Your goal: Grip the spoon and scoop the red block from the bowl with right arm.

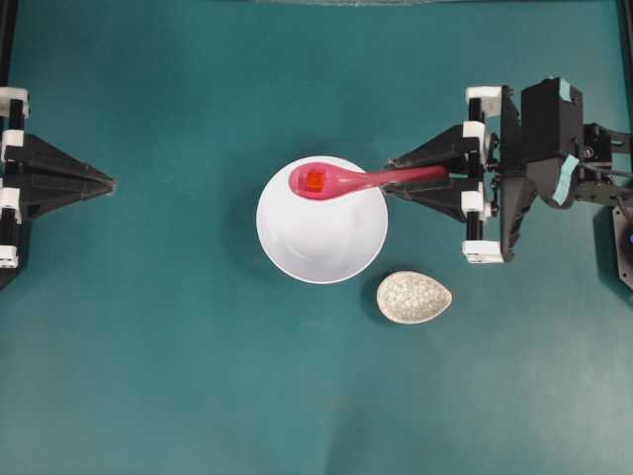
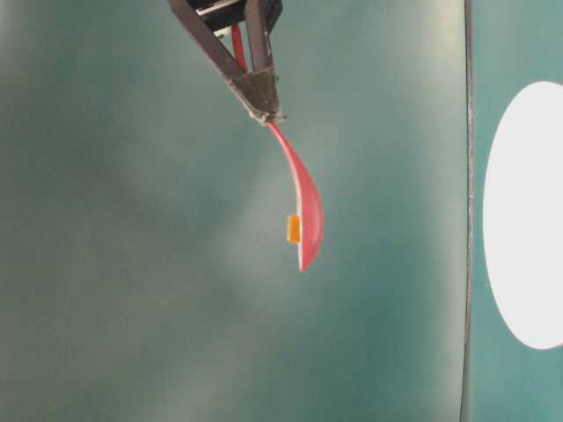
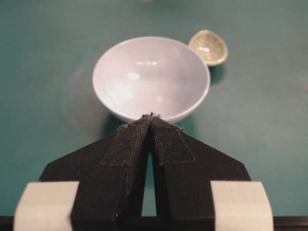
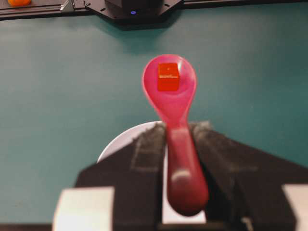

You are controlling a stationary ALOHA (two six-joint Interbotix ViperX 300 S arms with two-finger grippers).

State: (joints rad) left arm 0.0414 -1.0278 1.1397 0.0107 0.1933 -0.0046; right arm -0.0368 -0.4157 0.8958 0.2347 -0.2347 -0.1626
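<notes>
- Magenta-pink and glossy, the spoon (image 1: pixel 356 181) is clamped by its handle between the jaws of the right claw (image 1: pixel 420 178), which is closed on it.
- In the overhead view the spoon's scoop is seen over the upper part of the white bowl (image 1: pixel 321 242), with the handle reaching to the right past the rim.
- The red block (image 1: pixel 315 180) is carried inside the scoop; it is seen as a small red-orange cube sitting near the scoop's middle.
- In the right wrist view the block (image 4: pixel 168 77) is shown resting in the scoop of the spoon (image 4: pixel 171 91), and a curved part of the bowl's rim (image 4: pixel 120 139) is visible below, beside the claw (image 4: pixel 180 144).
- In the table-level view the spoon (image 2: pixel 303 207) is seen held clear of the bowl (image 2: pixel 528 220), with the block (image 2: pixel 294 229) against the scoop's hollow side and the claw (image 2: pixel 259 97) gripping the handle end.
- The left claw (image 1: pixel 104 182) is kept at the left of the teal counter (image 1: pixel 158 376), well apart from the bowl; in its wrist view the padded fingers (image 3: pixel 163 144) are pressed together at the tips, with nothing held.
- A small speckled beige dish (image 1: pixel 413 297) lies on the counter just beside the bowl, at its lower right in the overhead view.
</notes>
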